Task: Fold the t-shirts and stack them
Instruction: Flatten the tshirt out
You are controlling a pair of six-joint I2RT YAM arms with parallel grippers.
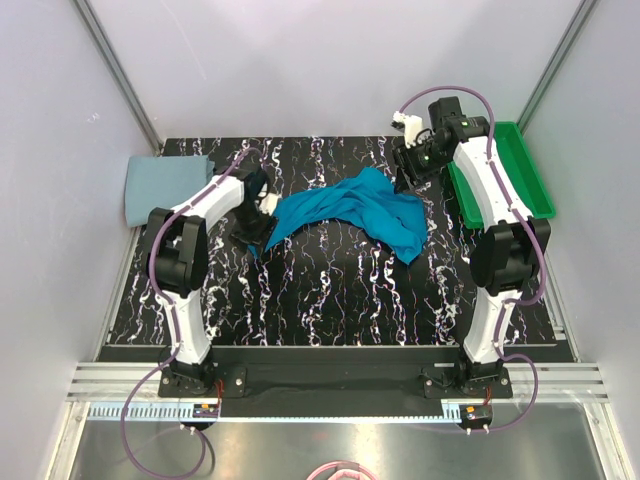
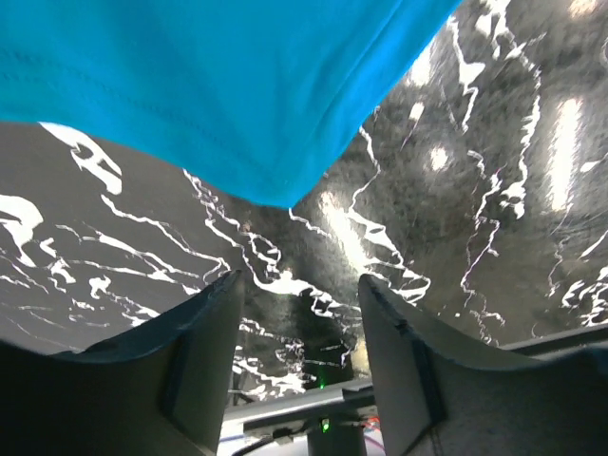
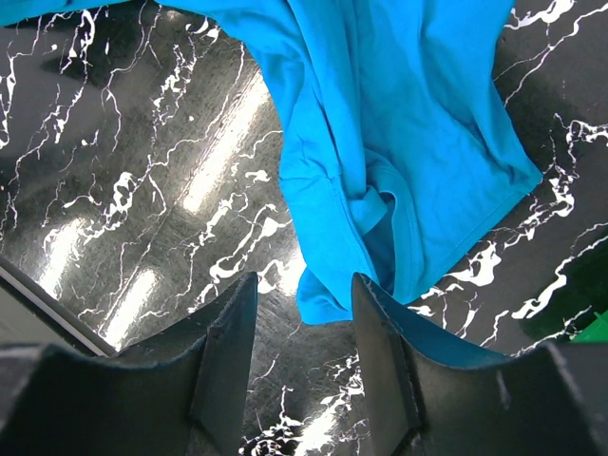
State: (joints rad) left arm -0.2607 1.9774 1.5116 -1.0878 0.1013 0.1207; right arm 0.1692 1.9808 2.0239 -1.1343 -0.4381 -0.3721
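1. The left hand (image 1: 262,206) has its fingers apart with nothing between them. In its wrist view a pointed corner of the teal-blue t-shirt (image 2: 237,85) hangs just beyond the fingertips, apart from them.
2. The right hand (image 1: 408,172) is also spread and not clamped on anything. In its wrist view a rumpled hem of the teal-blue t-shirt (image 3: 408,142) shows in the gap past the tips. I cannot tell whether the pads touch it.
3. The teal-blue t-shirt (image 1: 350,210) lies crumpled on the surface (image 1: 340,290) as a long band running left to right. Its narrow end is at the left hand, and its bunched, wider end lies just in front of the right hand.
4. The relation that matters is that the shirt's long axis runs from one hand to the other, so each arm is nearest to its own end. My judgement is that the next move needs both hands gripping opposite ends to spread the cloth flat.
5. The pale grey-blue t-shirt (image 1: 165,188) lies folded at the far left edge of the surface, beyond the left arm and well apart from the teal one.
6. The green tray (image 1: 522,165) sits at the far right, behind the right arm.
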